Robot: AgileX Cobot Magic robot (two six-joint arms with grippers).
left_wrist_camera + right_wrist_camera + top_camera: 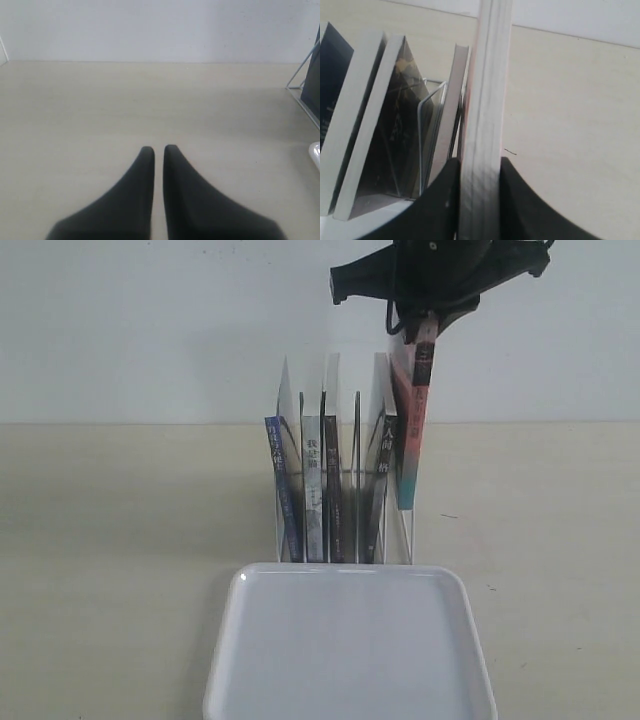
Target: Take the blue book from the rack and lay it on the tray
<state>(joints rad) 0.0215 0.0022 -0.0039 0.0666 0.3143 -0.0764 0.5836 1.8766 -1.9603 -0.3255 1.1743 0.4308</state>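
- Exterior: red-and-teal-spined book [412, 440] raised at the right end of the rack [345, 480]; blue book [281, 490] slotted leftmost.
- Right wrist: right fingers [520, 200] clamp its page edges.
- Left wrist: left fingers [135, 190] nearly together, empty.

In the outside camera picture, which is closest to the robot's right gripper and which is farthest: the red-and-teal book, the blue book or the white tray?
1. red-and-teal book: clamped in the right gripper, raised at the right end of the rack.
2. blue book: standing at the rack's left end.
3. white tray: lying in front of the rack, lowest in the view.
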